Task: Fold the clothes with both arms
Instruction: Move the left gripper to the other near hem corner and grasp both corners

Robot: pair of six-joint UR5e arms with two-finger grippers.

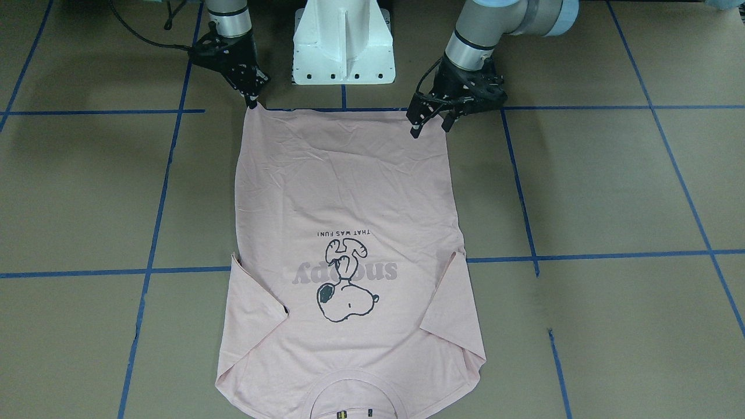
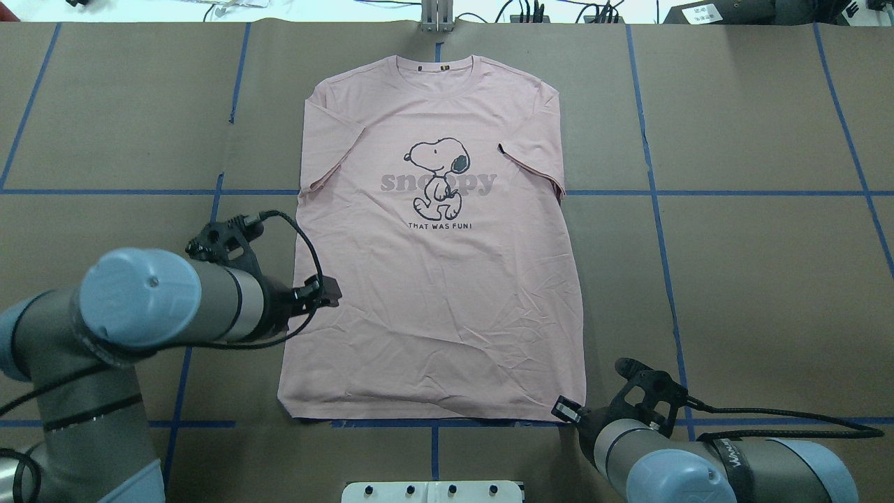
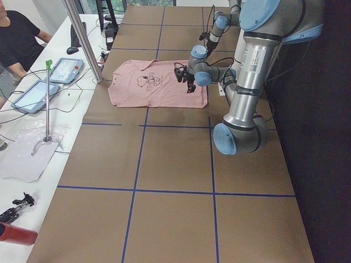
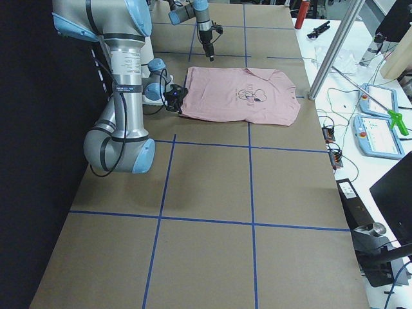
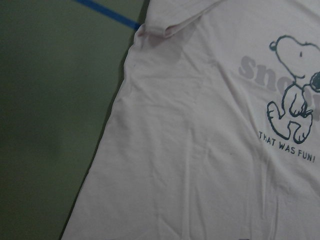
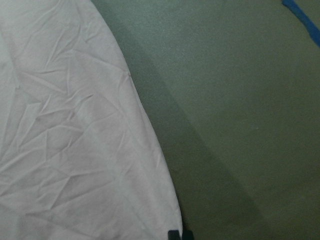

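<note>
The pale pink T-shirt (image 1: 349,186) lies flat and face up on the brown table, with its collar away from the robot and its hem near the base. It also shows in the overhead view (image 2: 440,279). My right gripper (image 1: 252,103) is down at the hem corner on my right (image 2: 562,409). In the right wrist view its tips (image 6: 179,234) are closed together on that corner. My left gripper (image 1: 431,128) is open and empty, raised above the shirt's left edge (image 2: 328,290). The left wrist view shows the shirt (image 5: 200,150) but no fingers.
The white pedestal base (image 1: 343,46) stands just behind the hem. Blue tape lines (image 1: 524,192) cross the table. A metal pole (image 3: 82,38), tablets and a seated person (image 3: 16,38) are beyond the table's far edge.
</note>
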